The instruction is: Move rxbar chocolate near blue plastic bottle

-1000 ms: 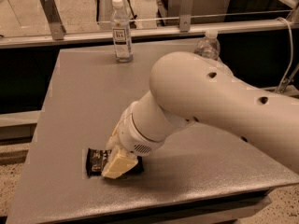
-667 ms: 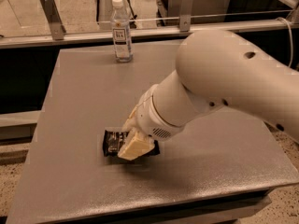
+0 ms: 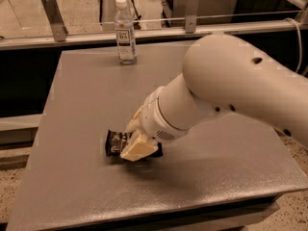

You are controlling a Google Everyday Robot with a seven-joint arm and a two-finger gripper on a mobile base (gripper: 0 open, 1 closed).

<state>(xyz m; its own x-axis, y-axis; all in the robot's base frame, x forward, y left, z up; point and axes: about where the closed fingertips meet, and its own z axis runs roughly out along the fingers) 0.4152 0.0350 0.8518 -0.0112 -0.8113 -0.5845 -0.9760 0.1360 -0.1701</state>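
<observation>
Rxbar chocolate (image 3: 116, 143) sits in the lower left-centre of the frame, on or just over the grey table (image 3: 72, 95); whether it is clear of the surface cannot be told. Its left end sticks out dark and glossy, while the right part is hidden under the gripper (image 3: 138, 148). The gripper appears clenched on the bar, with a cream-coloured finger (image 3: 139, 149) lying across the wrapper's top. Such a flat, slippery packet gives little to pinch, so a hold low over the table and across its narrow width makes sense.

The bulky white arm (image 3: 231, 90) reaches in from the right and fills much of the frame, its wrist angled down to the bar.

The blue plastic bottle (image 3: 125, 32) stands upright at the upper left-centre, close to the table's far edge and in front of a metal rail (image 3: 159, 31). It is well apart from the bar, with bare table between them. Most of the move seems yet to be made. The path runs up the frame, and the bar should be set down short of the bottle so that the slim, top-heavy thing is not knocked over.
</observation>
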